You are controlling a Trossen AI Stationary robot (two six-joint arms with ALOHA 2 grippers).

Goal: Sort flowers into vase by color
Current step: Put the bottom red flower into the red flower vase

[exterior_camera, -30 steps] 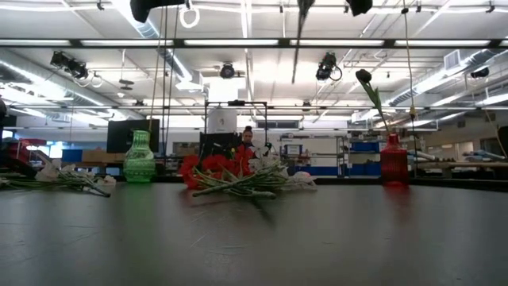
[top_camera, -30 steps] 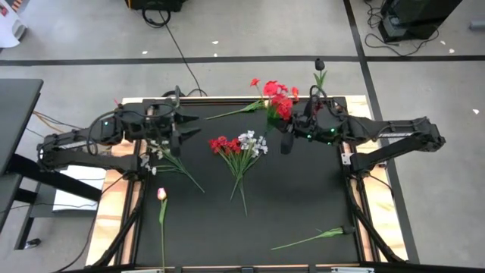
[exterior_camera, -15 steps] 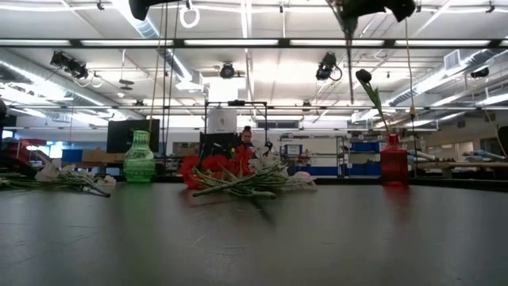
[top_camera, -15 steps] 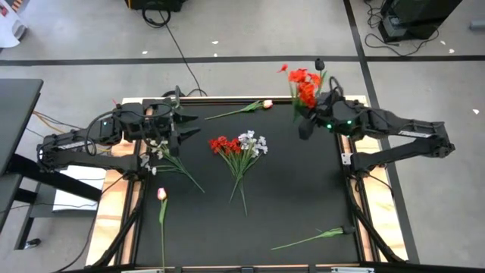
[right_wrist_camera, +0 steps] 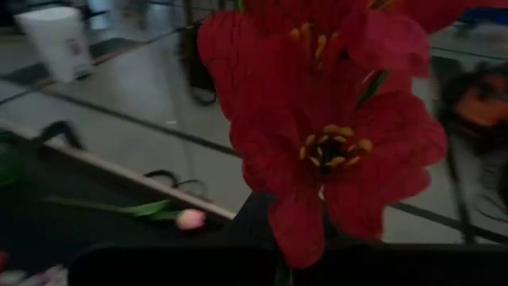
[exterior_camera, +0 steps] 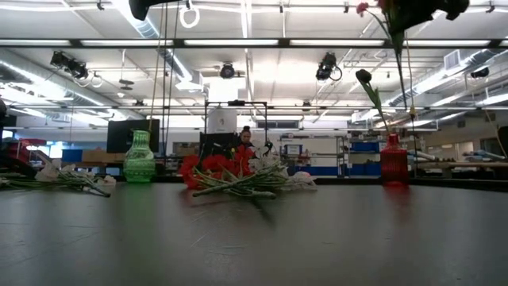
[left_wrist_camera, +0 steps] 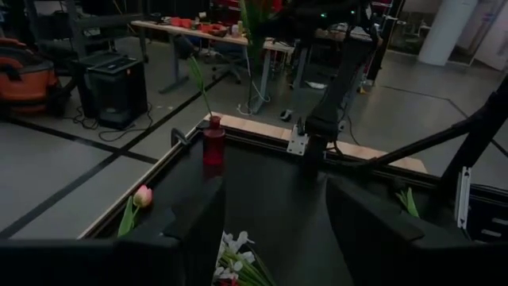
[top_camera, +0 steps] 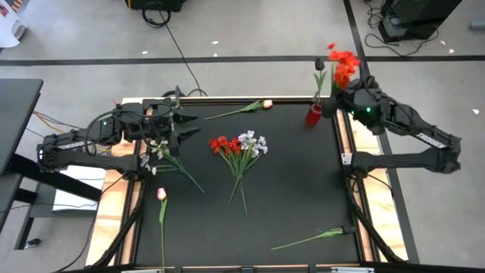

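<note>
My right gripper (top_camera: 337,98) is shut on a bunch of red blooms (top_camera: 343,64), high over the table's far right corner, just beside the red vase (top_camera: 313,115). That vase stands upright and holds one dark-budded stem (top_camera: 320,65). In the low view the held stem (exterior_camera: 394,40) hangs down near the vase (exterior_camera: 394,159). My left gripper (left_wrist_camera: 274,210) is open and waits at the far left, above a white spray (top_camera: 155,152). A heap of red and white flowers (top_camera: 239,148) lies mid-table. The green vase (exterior_camera: 140,157) stands at the far left. My right gripper holds the red bunch by its green stem, below the blooms (right_wrist_camera: 317,135); the blooms fill the wrist view and hide the place of contact. The bunch is lifted clear of the table and upright, its stem (exterior_camera: 394,40) hanging below the fingers.
A pink bud (top_camera: 265,104) lies along the far edge and another (top_camera: 161,194) at the near left. A green stem (top_camera: 318,236) lies at the near right. The dark mat (top_camera: 288,189) between them is bare. Wooden borders (top_camera: 345,144) frame the table.
My right gripper has carried the red bunch from right of the middle heap toward the table's far right corner, staying about as high. The bunch now stands beside the red vase, with its stem near the dark flower.
</note>
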